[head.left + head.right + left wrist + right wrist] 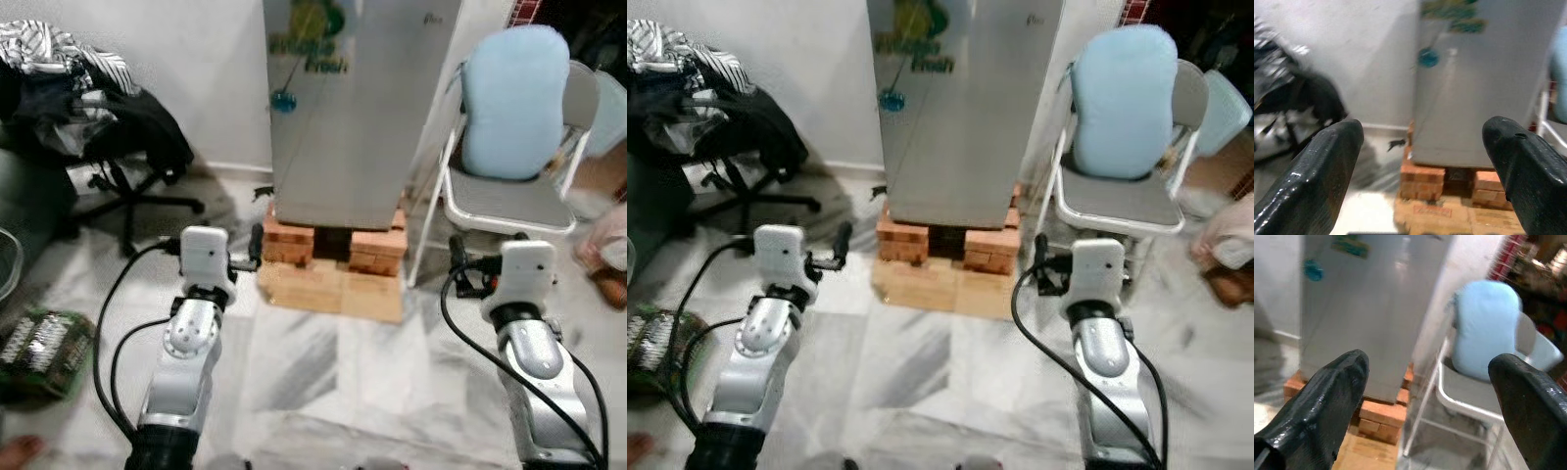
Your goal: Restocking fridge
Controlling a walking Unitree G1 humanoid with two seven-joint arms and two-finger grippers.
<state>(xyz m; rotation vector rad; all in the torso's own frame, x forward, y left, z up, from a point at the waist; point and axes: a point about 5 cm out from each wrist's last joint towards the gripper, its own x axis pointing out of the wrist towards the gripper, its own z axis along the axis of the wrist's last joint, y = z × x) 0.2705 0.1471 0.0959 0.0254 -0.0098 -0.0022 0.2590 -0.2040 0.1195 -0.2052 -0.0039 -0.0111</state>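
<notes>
A tall silver fridge (358, 108) stands straight ahead with its door shut, a green sticker and a blue magnet on the front. It rests on red bricks (294, 241) laid over brown cardboard (328, 289). My left gripper (250, 255) is held out low, short of the bricks' left end; in the left wrist view (1422, 134) its fingers are spread wide with nothing between them. My right gripper (458, 262) hovers in front of a chair; the right wrist view (1427, 367) shows it open and empty as well.
A white folding chair (509, 201) with a light blue cushion (514, 98) stands close to the fridge's right side. A black office chair (122, 147) piled with clothes is at the left. A green crate (44, 348) sits on the marble floor at lower left, with a person's foot (18, 450) near it.
</notes>
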